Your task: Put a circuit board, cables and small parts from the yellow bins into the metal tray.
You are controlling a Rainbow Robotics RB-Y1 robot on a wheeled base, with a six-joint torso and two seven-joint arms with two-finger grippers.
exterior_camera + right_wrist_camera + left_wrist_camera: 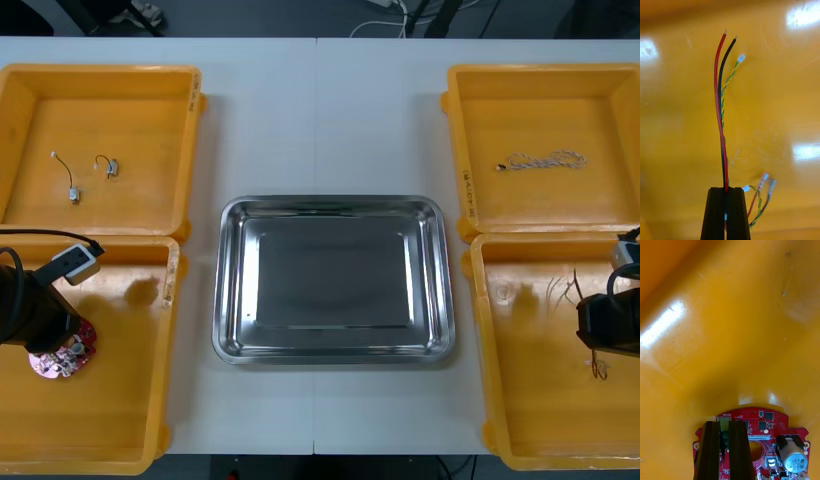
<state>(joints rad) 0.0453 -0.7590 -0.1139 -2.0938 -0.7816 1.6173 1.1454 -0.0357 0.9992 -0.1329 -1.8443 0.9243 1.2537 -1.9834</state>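
Note:
A round red circuit board [72, 356] lies in the near left yellow bin [120, 440]. My left gripper [55, 345] is down on it. In the left wrist view the left gripper [724, 424] is shut on the circuit board [763, 423], pinching its edge at a green part. My right gripper [603, 345] is down in the near right yellow bin [540, 420]. There the right gripper [725, 189] is shut on a red and black cable [719, 105] that runs straight out past the fingertips. A green and yellow twisted cable [731, 75] lies behind it.
The bare metal tray [333, 203] sits between the bins. The far left bin [100, 75] holds small metal parts [74, 193] with thin leads. A twisted blue and white cable [545, 160] lies in the far right bin [540, 72]. More cable ends [762, 187] lie beside the right fingers.

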